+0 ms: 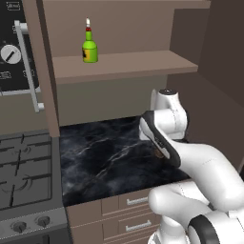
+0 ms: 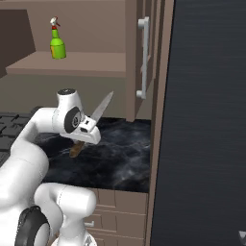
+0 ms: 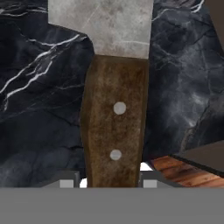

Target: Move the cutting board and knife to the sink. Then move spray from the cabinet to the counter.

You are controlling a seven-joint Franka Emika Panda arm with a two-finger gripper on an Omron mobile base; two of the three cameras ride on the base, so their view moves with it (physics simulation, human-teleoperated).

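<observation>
Two-finger gripper (image 2: 82,137) clamps the brown wooden handle of the silver-bladed kitchen knife (image 2: 99,110), jaws partly closed around it; knife is lifted above the black white-veined marble counter (image 1: 109,157), blade pointing up and away; small green spray bottle with red neck (image 1: 89,48) stands upright on the brown wall cabinet shelf (image 1: 138,64).

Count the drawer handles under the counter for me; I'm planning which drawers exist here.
2 in the left base view: an upper handle and a lower handle, stacked in the brown drawers below the counter. The arm may hide others.
</observation>
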